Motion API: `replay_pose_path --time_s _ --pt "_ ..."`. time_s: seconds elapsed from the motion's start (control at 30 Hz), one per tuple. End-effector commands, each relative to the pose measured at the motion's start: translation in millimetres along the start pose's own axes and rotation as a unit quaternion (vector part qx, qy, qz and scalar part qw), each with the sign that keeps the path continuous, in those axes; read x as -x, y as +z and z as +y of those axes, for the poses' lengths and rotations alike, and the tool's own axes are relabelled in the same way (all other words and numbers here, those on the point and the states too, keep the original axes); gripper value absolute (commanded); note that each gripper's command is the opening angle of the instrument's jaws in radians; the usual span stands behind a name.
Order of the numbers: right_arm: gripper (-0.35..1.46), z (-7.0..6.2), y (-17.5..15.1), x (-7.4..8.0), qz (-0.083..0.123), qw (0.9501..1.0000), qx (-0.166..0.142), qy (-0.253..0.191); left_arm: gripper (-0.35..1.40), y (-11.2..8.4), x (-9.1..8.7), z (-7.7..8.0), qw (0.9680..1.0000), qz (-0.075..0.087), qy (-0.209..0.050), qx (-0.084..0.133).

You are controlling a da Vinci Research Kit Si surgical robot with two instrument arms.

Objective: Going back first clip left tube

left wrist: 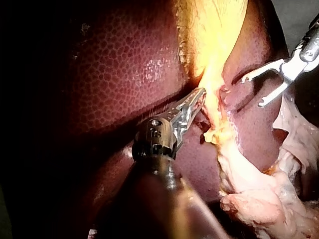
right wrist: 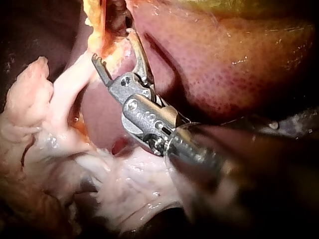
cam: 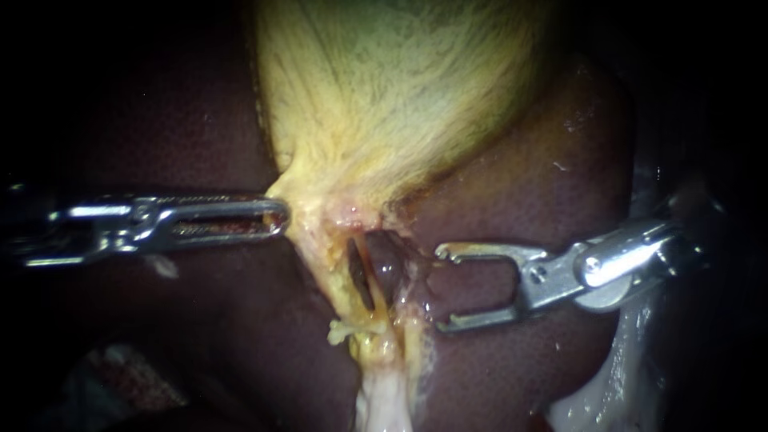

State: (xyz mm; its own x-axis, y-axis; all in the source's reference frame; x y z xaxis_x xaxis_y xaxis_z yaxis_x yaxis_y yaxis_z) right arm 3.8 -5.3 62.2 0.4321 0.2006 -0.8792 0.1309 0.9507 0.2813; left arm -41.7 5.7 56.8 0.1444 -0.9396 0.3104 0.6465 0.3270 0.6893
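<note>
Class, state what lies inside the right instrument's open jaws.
Only liver shows in the gap of the right instrument; the jaws hold nothing, and the tubes lie beyond their tips. Tissue under the metal is hidden.

Silver left instrument [cam: 160, 216], silver right instrument [cam: 576, 272]

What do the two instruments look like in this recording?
Both are bright silver metal. The left instrument ends in a long, slim tool with a slot along it. The right instrument has a forked tool: two thin prongs with small hooked tips, on a rounded, riveted joint. No cables show.
</note>
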Motion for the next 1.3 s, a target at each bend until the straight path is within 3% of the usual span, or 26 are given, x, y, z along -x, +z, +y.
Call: replay_pose_path --time_s 0.03,0.3,0.6,0.87,1.3 --pt "0.60 0.1 -0.5 -0.4 0.002 1.0000 0.000 0.000 -0.25 0.0 0.0 0.0 1.0000 0.000 0.000 0.000" --pt "0.60 0.0 -1.4 -1.1 0.007 1.0000 0.000 -0.007 -0.23 1.5 -0.5 0.5 1.0000 -0.002 0.001 0.002" --pt "0.60 -0.1 -1.8 -0.9 0.007 0.9999 -0.001 -0.007 -0.23 5.9 -1.8 2.5 1.0000 -0.003 0.006 0.000" --pt "0.60 -0.2 -1.9 -0.9 0.007 0.9999 -0.002 -0.007 -0.23 9.4 -3.3 1.3 0.9998 0.012 0.011 -0.007" --pt "0.60 -0.4 -2.0 -1.1 0.007 0.9999 -0.002 -0.007 -0.23 10.3 -3.6 0.0 0.9998 0.015 0.012 -0.010"
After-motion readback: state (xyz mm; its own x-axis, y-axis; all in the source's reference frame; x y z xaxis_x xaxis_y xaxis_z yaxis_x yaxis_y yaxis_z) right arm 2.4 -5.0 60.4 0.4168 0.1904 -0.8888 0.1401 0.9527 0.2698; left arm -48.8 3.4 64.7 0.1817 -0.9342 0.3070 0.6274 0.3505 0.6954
